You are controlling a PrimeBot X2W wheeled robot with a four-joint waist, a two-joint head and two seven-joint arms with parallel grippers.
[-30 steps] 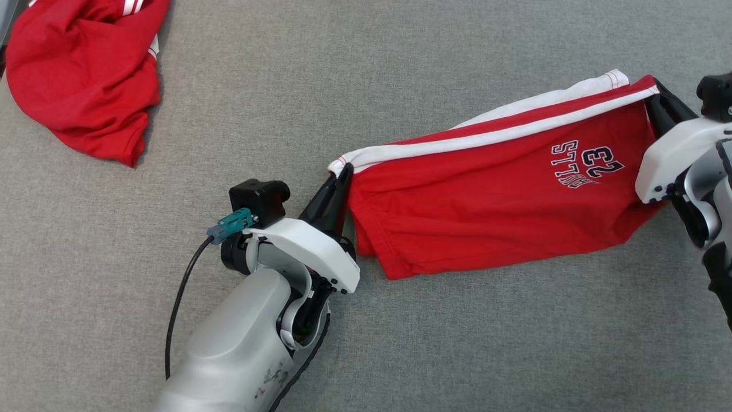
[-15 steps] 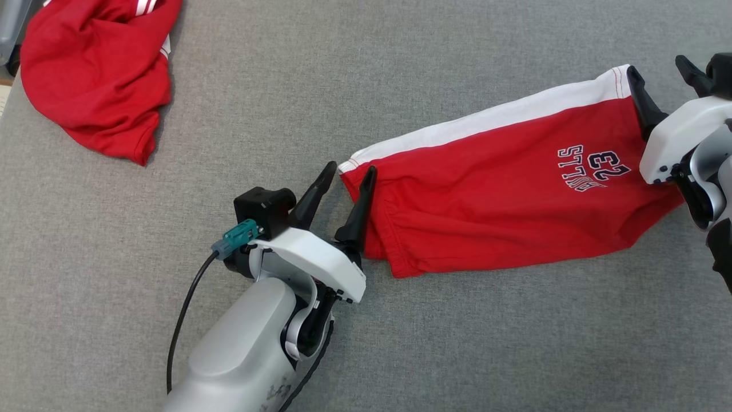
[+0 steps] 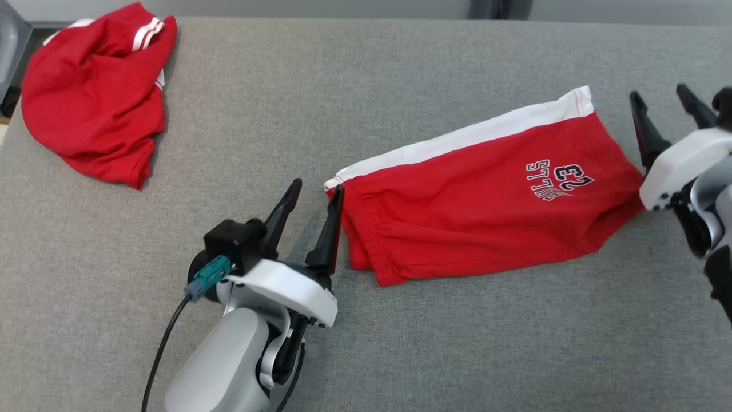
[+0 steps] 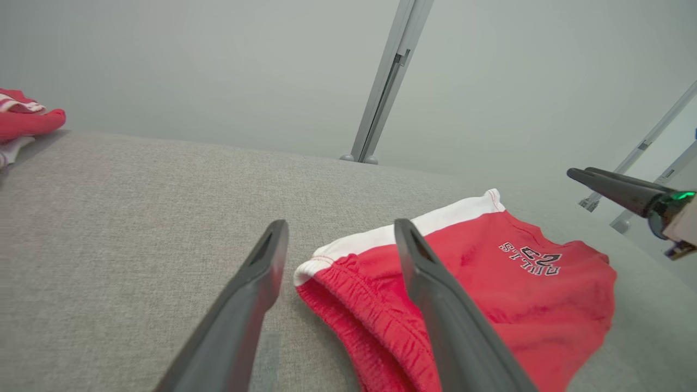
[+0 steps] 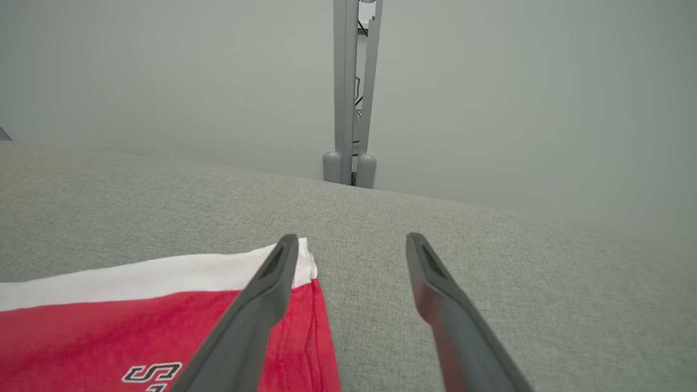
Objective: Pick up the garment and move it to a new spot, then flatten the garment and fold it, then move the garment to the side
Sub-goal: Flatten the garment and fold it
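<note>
The garment (image 3: 480, 189) is a pair of red shorts with a white side stripe and a dark "23" print. It lies folded and flat on the grey cloth surface, centre-right in the head view. My left gripper (image 3: 318, 185) stands open at the waistband corner, one finger beside the cloth's edge and nothing between the fingers. The left wrist view shows that gripper (image 4: 341, 223) open over the waistband of the garment (image 4: 490, 294). My right gripper (image 3: 657, 91) is open just right of the leg hem. In the right wrist view the gripper (image 5: 352, 237) is beside the garment (image 5: 136, 316).
A second red garment (image 3: 91, 103) lies crumpled at the far left corner of the grey table (image 3: 343, 68). The table's far edge runs along the top of the head view. Behind it, metal posts (image 5: 348, 109) stand against a pale wall.
Both grippers were shut on the garment's two ends and have opened and let go. The garment has settled flat and both grippers have drawn slightly back. The head camera has tilted.
</note>
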